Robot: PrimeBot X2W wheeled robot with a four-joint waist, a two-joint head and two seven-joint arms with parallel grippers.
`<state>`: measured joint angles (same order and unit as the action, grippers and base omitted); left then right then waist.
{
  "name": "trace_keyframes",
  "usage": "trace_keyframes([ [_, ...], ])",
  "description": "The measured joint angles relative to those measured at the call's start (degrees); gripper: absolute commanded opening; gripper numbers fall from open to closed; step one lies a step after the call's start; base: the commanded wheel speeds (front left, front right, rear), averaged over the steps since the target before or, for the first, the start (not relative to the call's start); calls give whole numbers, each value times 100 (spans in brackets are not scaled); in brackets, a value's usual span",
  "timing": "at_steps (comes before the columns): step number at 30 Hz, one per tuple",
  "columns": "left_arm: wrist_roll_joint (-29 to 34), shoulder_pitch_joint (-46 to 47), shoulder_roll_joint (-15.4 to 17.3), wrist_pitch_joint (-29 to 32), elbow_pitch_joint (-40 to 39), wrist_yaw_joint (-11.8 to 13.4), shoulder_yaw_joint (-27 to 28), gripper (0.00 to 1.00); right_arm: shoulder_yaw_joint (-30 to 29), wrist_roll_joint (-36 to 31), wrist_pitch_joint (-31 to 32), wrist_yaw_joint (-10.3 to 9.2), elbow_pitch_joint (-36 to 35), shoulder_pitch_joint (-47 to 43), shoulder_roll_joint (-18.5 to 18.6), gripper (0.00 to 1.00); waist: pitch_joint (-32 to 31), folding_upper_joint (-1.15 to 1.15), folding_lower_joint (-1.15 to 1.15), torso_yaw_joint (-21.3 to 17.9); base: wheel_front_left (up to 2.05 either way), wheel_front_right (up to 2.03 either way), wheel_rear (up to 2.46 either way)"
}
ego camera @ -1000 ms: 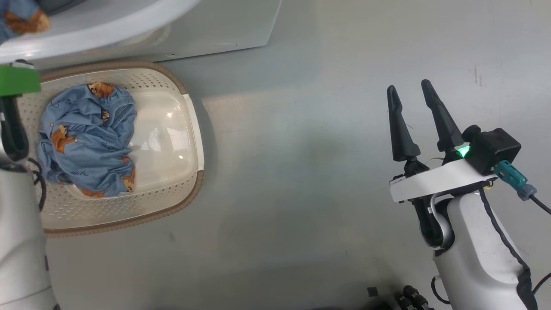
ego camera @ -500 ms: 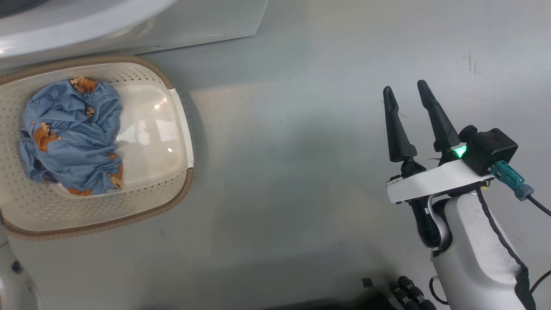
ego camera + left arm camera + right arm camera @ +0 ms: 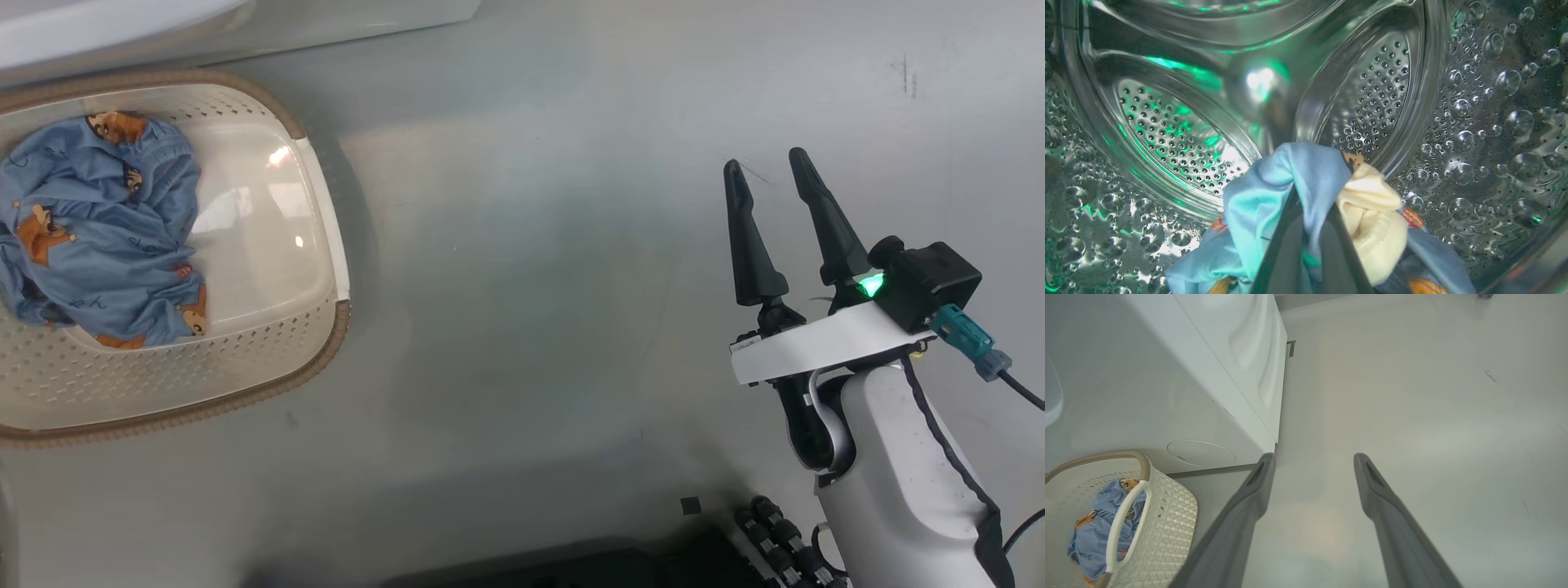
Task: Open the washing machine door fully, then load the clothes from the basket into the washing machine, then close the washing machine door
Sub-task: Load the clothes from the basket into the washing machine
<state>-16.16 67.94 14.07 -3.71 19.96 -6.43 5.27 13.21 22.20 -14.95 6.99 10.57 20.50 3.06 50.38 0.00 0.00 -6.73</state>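
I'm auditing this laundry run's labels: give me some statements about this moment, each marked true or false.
1. The left tool grips blue and cream clothes inside the steel drum. True.
2. The basket is empty. False: a blue garment lies in it.
3. The right tool is shut on cloth. False: it is open, holding nothing, above the floor.
4. The basket stands beside the washing machine. True.
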Motion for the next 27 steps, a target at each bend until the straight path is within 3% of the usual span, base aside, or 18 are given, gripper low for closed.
trace_keyframes([
  [6, 5, 565, 286, 64, 188, -20, 25, 0, 191, 105, 0, 0, -32, 6, -4, 100, 312, 0, 0, -44, 0, 0, 0],
  [27, -396, 2024, 793, 617, 584, -51, -138, 0, 564, 353, 0, 0, -86, 246, -7, 100, 900, 0, 0, -399, 0, 0, 0],
])
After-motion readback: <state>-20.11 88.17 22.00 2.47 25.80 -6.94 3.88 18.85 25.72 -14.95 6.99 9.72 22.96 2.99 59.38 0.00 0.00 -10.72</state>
